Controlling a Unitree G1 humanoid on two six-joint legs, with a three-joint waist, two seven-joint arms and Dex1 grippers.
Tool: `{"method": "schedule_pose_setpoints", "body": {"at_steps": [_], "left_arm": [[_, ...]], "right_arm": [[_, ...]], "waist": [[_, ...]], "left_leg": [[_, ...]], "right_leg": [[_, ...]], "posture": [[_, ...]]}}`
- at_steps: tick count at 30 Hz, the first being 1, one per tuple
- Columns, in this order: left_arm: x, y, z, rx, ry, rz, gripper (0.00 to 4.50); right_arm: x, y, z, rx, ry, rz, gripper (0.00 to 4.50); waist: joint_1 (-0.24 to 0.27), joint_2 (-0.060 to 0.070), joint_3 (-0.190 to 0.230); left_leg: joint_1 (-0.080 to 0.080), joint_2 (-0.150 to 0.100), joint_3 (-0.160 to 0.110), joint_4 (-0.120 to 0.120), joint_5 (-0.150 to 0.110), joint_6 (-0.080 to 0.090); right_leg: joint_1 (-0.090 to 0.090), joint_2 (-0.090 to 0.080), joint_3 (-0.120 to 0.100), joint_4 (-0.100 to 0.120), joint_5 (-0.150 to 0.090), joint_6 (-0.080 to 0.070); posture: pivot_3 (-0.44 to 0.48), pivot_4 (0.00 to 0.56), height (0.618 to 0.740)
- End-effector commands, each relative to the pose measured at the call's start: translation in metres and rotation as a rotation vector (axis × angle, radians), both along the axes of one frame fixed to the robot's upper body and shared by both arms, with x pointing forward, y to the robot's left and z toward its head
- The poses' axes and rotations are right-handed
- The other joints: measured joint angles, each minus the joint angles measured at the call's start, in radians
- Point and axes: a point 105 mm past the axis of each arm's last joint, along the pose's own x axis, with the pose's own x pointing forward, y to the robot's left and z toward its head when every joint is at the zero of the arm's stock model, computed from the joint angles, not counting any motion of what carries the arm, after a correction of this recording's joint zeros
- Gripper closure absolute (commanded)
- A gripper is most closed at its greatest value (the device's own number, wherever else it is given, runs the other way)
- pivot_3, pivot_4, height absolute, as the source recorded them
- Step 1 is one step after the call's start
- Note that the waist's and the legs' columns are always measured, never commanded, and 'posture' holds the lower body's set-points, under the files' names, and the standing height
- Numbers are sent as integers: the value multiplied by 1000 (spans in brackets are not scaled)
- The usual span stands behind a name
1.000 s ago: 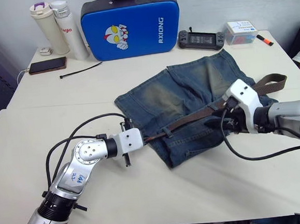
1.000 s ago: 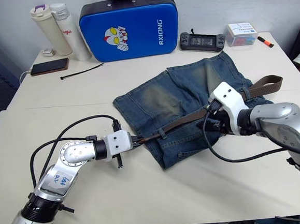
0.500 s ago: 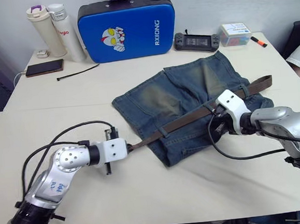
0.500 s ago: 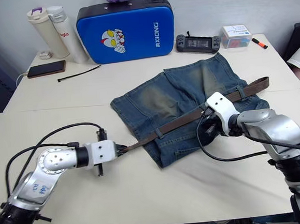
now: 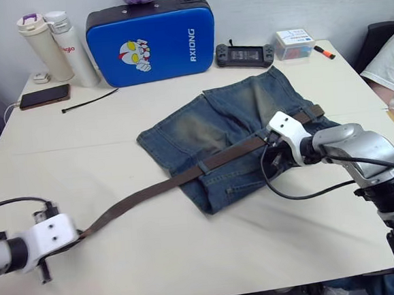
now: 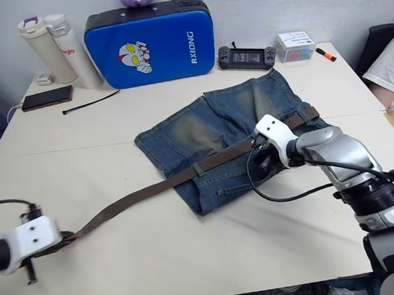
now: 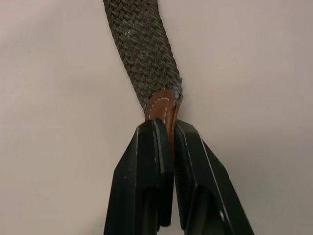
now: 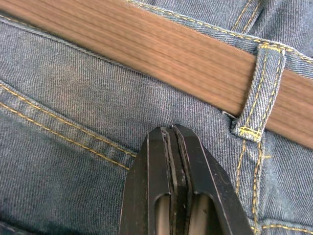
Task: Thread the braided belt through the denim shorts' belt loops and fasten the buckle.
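Head pair high, wrists close

Both eye views look forward and down across the surface (image 5: 192, 257), sharing it whole; wrist views sit close along each end effector's fingers.

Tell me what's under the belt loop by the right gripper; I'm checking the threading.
The belt passes under the belt loop, lying over the shorts. The stretch beneath the loop is covered. The right gripper presses on the denim below.

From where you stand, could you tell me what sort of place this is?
Probably an office or lab workspace: a pale table against a plain wall, with a phone, two flasks and a handheld game console at its far edge.
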Motion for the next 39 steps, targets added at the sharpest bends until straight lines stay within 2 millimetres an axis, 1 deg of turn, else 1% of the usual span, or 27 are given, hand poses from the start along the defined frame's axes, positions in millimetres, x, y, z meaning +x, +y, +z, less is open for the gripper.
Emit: {"method": "schedule_pose_setpoints", "body": {"at_steps": [1,5,8,11,13,14,16,19,21,22,23,24,27,28,29,30,31,33,35,36,39], "left_arm": [[-21,19,0,-21,48,137,4500],[-33,25,1,-32,58,207,4500],[-37,26,1,-41,62,240,4500],[-34,27,3,-53,45,266,4500],[-23,18,11,-153,2,277,4500],[-18,11,15,-199,-11,268,3588],[-11,0,22,-273,-25,244,2847],[-1,-16,34,-356,-39,198,1357],[7,-26,46,-421,-59,171,423],[14,-35,57,-463,-74,135,20],[19,-42,65,-489,-82,111,20],[26,-53,76,-536,-93,71,20],[38,-79,95,-636,-91,-11,20],[42,-94,102,-692,-73,-62,20],[44,-106,106,-728,-57,-99,20],[45,-121,109,-767,-27,-150,20],[46,-131,111,-789,-4,-183,20],[47,-153,112,-823,42,-259,0],[48,-176,111,-841,83,-338,0],[51,-189,107,-833,101,-377,0],[60,-217,96,-807,136,-433,0]], "right_arm": [[5,1,-11,-49,26,11,4443],[9,9,-7,-42,22,40,4443],[10,10,-5,-44,21,50,4443],[9,10,-3,-41,20,57,4443],[8,12,0,-30,19,68,4443],[6,13,2,-22,18,78,4500],[2,17,8,12,25,92,4500],[-3,19,19,42,15,126,4500],[-8,21,30,87,16,142,4500],[-12,21,40,121,13,162,4500],[-15,21,48,143,10,176,4500],[-20,20,56,161,8,191,4500],[-30,18,69,182,0,224,4500],[-34,16,74,179,-10,230,4500],[-36,14,77,176,-16,233,4500],[-37,10,81,175,-24,219,4500],[-38,7,84,175,-29,208,4500],[-43,0,85,155,-29,200,3829],[-51,-6,86,134,-16,201,3022],[-56,-11,85,119,-11,195,2509],[-66,-19,84,84,0,182,1055]], "waist": [[-1,0,0],[3,0,0],[4,0,0],[4,0,0],[6,1,0],[7,1,0],[8,0,1],[8,1,1],[9,2,2],[9,3,3],[11,4,4],[14,4,5],[28,4,5],[31,4,5],[34,4,5],[36,4,6],[36,4,6],[36,4,6],[37,3,6],[39,3,6],[41,3,6]], "left_leg": [[0,0,0,0,0,0],[0,1,0,0,-1,-1],[0,1,0,0,-1,-1],[0,1,0,-1,-1,-2],[0,1,0,-1,-1,-2],[0,1,0,-2,-1,-2],[-1,1,-2,-2,-1,-2],[-3,1,-2,-2,-1,-3],[-4,1,-2,-2,-1,-3],[-4,1,-2,-3,-1,-3],[-4,1,-2,-3,-1,-3],[-5,1,-2,-3,-1,-3],[-5,0,-3,-3,-1,-3],[-5,0,-3,-3,-1,-3],[-5,0,-4,-3,-1,-3],[-4,-1,-3,-3,-1,-3],[-5,0,-4,-3,0,-3],[-5,-1,-3,-2,0,-2],[-5,-1,-3,-3,0,-2],[-5,-1,-3,-2,0,-2],[-5,-1,-3,-2,0,-2]], "right_leg": [[0,0,0,0,0,0],[0,0,0,0,0,-1],[0,0,0,0,-1,-1],[0,0,0,0,-1,-1],[-1,0,0,0,-1,-2],[-1,0,0,0,-1,-2],[-1,0,-1,0,-1,-2],[-3,0,-2,0,-1,-2],[-4,0,-2,-1,-1,-2],[-4,0,-2,-1,-1,-2],[-4,0,-3,-1,-1,-2],[-4,0,-3,-1,-1,-2],[-4,0,-4,-1,-1,-2],[-4,0,-4,-1,-1,-2],[-3,0,-4,-1,-1,-2],[-3,0,-4,-1,-1,-2],[-3,0,-4,-1,-1,-1],[-3,0,-4,0,-1,-1],[-3,0,-4,1,0,-1],[-3,0,-4,1,0,-1],[-3,0,-4,1,0,0]], "posture": [[0,150,677],[0,150,677],[0,150,677],[0,150,677],[0,150,677],[0,150,677],[0,150,677],[0,150,677],[0,150,677],[0,150,677],[0,150,677],[0,150,677],[0,150,677],[0,150,677],[0,150,677],[0,150,677],[0,150,677],[0,150,677],[0,150,677],[0,150,677],[0,150,677]]}}
